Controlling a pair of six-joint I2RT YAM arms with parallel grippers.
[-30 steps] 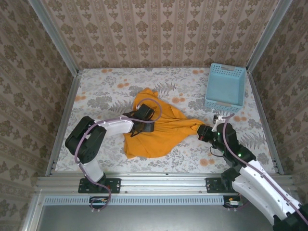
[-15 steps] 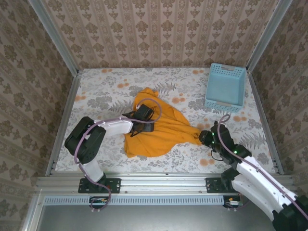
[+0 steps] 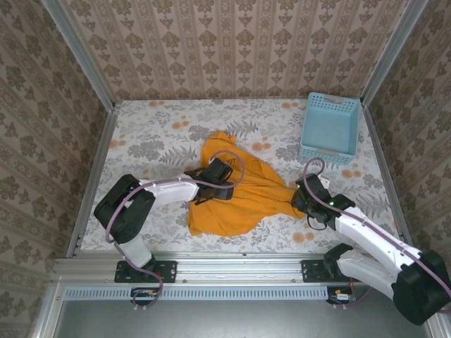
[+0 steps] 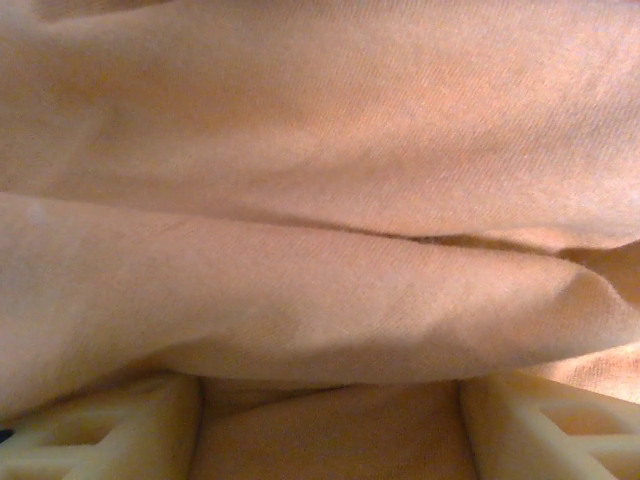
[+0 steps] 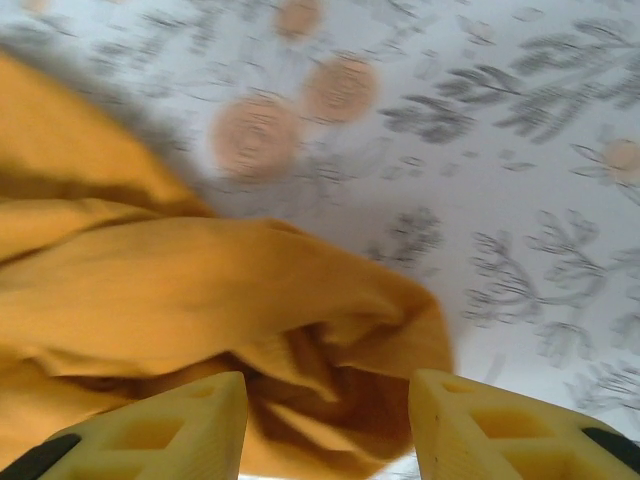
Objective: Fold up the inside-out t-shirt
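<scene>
The inside-out t-shirt (image 3: 243, 197) lies crumpled on the flowered table, orange-yellow and wrinkly. My left gripper (image 3: 220, 174) rests on its upper middle. In the left wrist view folds of the t-shirt (image 4: 320, 200) are pressed close to the camera, and the left gripper (image 4: 330, 425) is open, its fingers (image 4: 100, 435) wide apart with cloth lying between them. My right gripper (image 3: 304, 197) sits at the shirt's right corner. In the right wrist view the right gripper (image 5: 328, 405) is open, and the bunched corner of the t-shirt (image 5: 330, 340) lies loose between its yellow fingers (image 5: 160, 430).
A light blue lattice basket (image 3: 330, 127) stands at the back right, against the wall. Patterned walls close in the table on three sides. Bare tabletop (image 3: 148, 134) lies left of and behind the shirt, and a metal rail (image 3: 232, 267) runs along the near edge.
My right gripper has opened and let go of the shirt's right corner, which has slackened. The left gripper has shifted a little right and nearer, and the shirt has shifted with it.
</scene>
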